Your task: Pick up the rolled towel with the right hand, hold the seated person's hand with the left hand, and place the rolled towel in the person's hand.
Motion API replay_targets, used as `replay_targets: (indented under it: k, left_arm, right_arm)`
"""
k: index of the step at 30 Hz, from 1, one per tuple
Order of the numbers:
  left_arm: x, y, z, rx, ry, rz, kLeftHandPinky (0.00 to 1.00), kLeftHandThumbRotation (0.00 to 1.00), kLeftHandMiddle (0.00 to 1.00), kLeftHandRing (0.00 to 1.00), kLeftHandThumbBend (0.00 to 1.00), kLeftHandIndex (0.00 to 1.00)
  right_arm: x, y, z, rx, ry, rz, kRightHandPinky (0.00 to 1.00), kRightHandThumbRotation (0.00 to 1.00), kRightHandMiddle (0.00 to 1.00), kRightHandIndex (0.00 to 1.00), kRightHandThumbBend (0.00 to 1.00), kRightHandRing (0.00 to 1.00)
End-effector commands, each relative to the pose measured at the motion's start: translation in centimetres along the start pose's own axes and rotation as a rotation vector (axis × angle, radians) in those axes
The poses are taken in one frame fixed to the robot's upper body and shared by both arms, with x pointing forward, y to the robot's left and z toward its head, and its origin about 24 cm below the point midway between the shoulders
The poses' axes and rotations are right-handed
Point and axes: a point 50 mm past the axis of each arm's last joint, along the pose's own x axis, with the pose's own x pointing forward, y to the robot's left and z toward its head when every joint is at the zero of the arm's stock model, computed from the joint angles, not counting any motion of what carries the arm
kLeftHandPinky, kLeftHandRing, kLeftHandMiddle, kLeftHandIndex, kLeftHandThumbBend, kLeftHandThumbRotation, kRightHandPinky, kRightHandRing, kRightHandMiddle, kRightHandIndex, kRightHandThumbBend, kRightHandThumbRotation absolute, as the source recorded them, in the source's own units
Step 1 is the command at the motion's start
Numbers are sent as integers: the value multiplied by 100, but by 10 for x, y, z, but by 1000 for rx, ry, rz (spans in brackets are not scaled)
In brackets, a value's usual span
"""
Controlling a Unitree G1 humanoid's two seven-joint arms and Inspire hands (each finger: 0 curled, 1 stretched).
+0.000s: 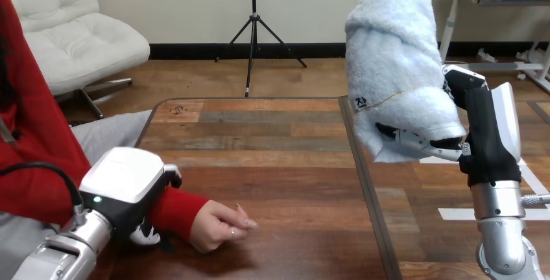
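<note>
Right robot hand (477, 131) is gripping rolled towel (395, 66), upper right. Left robot hand (126, 186) is at person's wrist (175, 210), lower left. Next move is calling for a gentle descent towards person's hand (220, 226).

The rolled towel (395, 59) is reading as fluffy matt cloth; worktop (279, 163) as smooth low-sheen wood; shell on left hand (122, 177) as glossy white plastic.

No legible txt. Small dark mark (360, 103) at 8 o'clock on white rolled terry towel (395, 66), unreadable.
</note>
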Motion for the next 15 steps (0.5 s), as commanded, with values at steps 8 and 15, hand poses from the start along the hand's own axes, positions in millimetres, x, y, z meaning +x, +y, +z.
replay_targets:
  k: [8, 15]
  left_arm:
    - [7, 3, -1, 14, 3, -43, 69, 0, 73, 72, 93, 69]
    - [7, 3, 0, 3, -1, -68, 69, 0, 72, 71, 93, 68]
  right_arm:
    - [22, -12, 24, 53, -133, -95, 28, 0, 41, 45, 72, 34]
    - [23, -13, 24, 50, -145, -100, 29, 0, 41, 45, 72, 34]
